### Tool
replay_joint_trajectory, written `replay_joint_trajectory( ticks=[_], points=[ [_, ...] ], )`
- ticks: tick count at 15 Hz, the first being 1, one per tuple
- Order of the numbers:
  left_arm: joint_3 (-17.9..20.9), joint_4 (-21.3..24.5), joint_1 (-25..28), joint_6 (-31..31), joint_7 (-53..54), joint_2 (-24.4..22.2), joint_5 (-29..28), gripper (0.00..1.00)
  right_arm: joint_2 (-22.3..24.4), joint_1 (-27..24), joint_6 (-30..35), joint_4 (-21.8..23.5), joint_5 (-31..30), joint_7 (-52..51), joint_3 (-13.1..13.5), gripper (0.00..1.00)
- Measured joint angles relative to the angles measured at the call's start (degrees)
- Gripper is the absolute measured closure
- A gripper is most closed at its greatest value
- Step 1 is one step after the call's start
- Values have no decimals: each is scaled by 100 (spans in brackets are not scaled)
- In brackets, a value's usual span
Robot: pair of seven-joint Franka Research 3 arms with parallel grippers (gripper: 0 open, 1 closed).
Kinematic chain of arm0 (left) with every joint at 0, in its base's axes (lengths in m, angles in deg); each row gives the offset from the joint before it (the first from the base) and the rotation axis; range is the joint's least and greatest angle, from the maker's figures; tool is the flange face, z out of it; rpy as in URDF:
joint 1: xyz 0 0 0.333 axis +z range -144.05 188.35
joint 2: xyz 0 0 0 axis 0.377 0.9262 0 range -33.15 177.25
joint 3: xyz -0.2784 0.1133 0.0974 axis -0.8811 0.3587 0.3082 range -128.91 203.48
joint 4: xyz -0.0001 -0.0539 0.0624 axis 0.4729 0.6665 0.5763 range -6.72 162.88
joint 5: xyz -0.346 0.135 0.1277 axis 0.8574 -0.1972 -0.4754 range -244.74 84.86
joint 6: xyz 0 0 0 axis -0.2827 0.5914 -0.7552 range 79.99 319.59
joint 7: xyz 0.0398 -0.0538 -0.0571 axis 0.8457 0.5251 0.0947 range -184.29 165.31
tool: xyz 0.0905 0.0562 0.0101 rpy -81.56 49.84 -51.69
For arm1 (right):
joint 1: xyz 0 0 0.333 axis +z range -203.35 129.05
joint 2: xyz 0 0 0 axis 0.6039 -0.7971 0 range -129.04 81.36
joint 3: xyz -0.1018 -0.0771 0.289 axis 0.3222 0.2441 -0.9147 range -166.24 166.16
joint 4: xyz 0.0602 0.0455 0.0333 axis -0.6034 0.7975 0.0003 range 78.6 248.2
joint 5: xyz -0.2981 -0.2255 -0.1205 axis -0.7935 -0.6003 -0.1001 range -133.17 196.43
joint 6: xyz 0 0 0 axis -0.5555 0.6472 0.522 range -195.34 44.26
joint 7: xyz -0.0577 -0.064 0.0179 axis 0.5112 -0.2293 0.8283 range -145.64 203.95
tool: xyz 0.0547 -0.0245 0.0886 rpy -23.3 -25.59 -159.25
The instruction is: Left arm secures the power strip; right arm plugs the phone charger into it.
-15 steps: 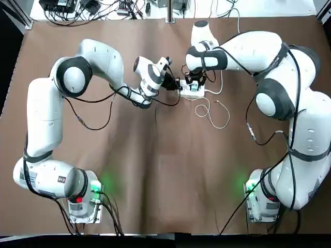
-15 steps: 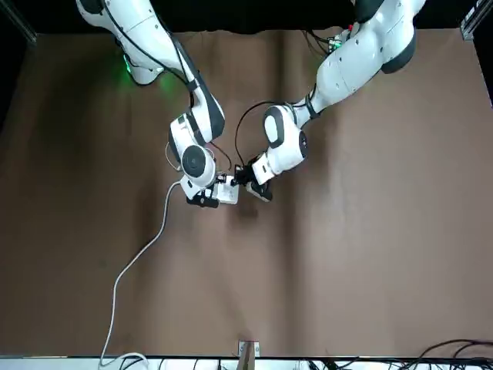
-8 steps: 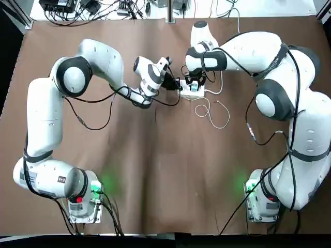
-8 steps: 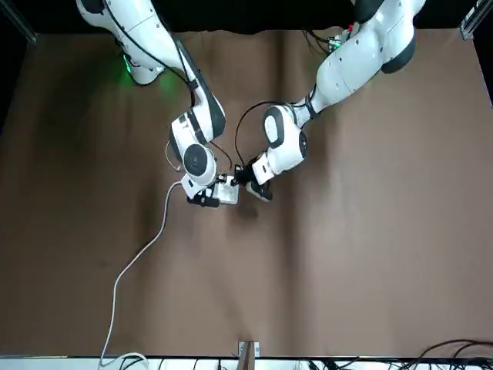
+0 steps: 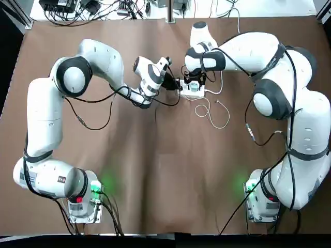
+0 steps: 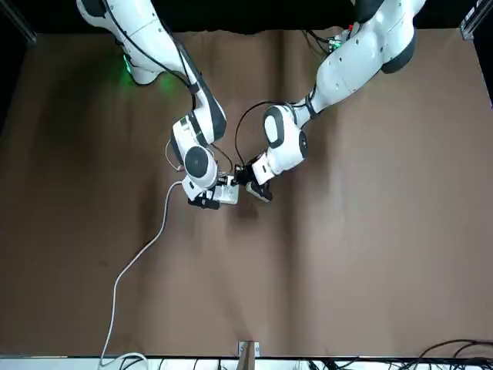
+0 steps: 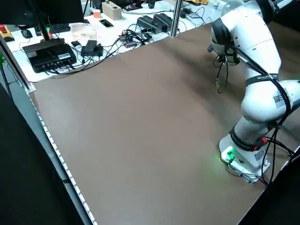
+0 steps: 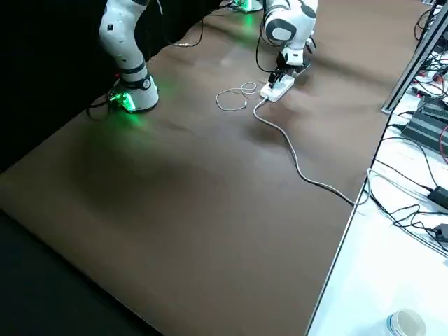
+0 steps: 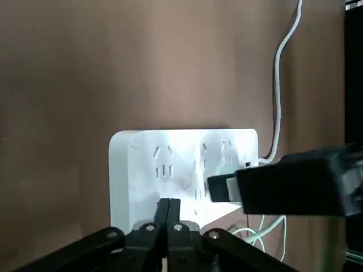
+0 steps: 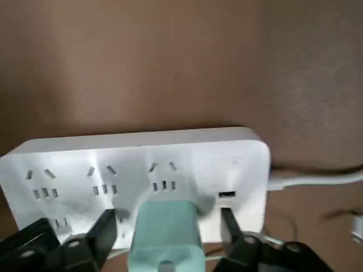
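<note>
1. Power strip [image 5: 192, 94], rounded white plastic, upper centre overhead; probably rigid, slippery: brace its sides.
2. Left black tool [image 9: 169, 202], lower centre: clenched, beside the strip.
3. Right black tool [image 10: 167, 214], lower centre: released, straddling the teal cube charger [image 10: 167, 238]; likely light, grip flat sides.

The robot arms [image 5: 45, 116] [image 5: 310, 129] have white rounded housings, dark grey joint caps, black external cables and green-lit bases.

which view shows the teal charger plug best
The right wrist view: the teal-green plug cube sits large and near the middle, over the white rectangular power strip. I can't make the plug out in the top, front, side or left wrist views.
</note>
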Motion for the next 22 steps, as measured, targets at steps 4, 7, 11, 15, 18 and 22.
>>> replay_joint_trajectory(
  ticks=[4, 7, 11, 15, 18, 22],
  points=[
    [0, -1, 0, 0, -1, 0, 0, 99, -20, -160, 833, -621, 0, 1, 89, 0],
    [0, -7, 0, 0, -59, 1, 0, 99, 228, -617, 1360, -1216, 0, 1, 124, 0],
    [72, -98, 5, 3, -177, 2, 0, 99, 815, -1413, 2176, -1702, 2, -1, 156, 0],
    [70, -184, 6, 4, -194, -40, 0, 99, 1488, -2261, 2871, -2103, 5, -57, 160, 0],
    [70, -193, 25, -26, -229, -185, 0, 99, 2059, -2678, 3278, -2186, -133, -453, 160, 0],
    [576, -202, 51, -1192, -639, -646, -52, 99, 2688, -3310, 3861, -2195, -267, -1710, 163, 0]
  ],
)
